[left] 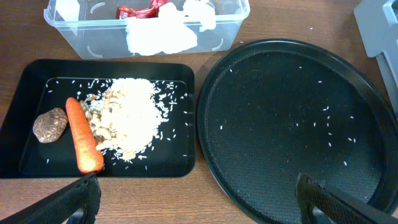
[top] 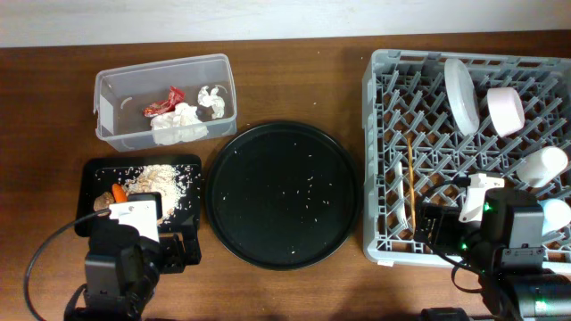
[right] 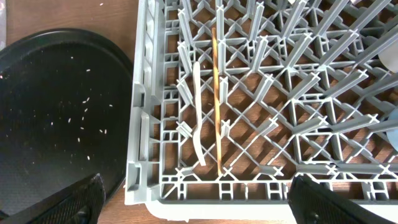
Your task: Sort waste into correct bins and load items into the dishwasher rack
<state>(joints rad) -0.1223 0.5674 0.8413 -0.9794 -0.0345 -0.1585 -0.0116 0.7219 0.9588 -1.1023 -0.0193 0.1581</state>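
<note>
Both pairs of jaws apart and empty above the bench (top: 294,62)

Straight ahead of my right jaws, the white fork (right: 198,118) and wooden stick (right: 216,99) lie side by side in the rack (right: 143,124), their long axes running away from me. My left jaws face the black tray (left: 18,124) holding the carrot piece (left: 84,137), ahead and to the left. I judge only the stray rice grains (left: 323,124) on the round tray (left: 261,81) remain, nearer my left arm.

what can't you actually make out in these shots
Overhead: the brown food lump is slightly covered by the left arm's cable.
Overhead: the pale blue cup is partly covered by the right arm.
Left wrist view: the clear tub has its far side cut off by the top edge.
Right wrist view: the white fork has tines too thin to tell among the pegs of the rack.
</note>
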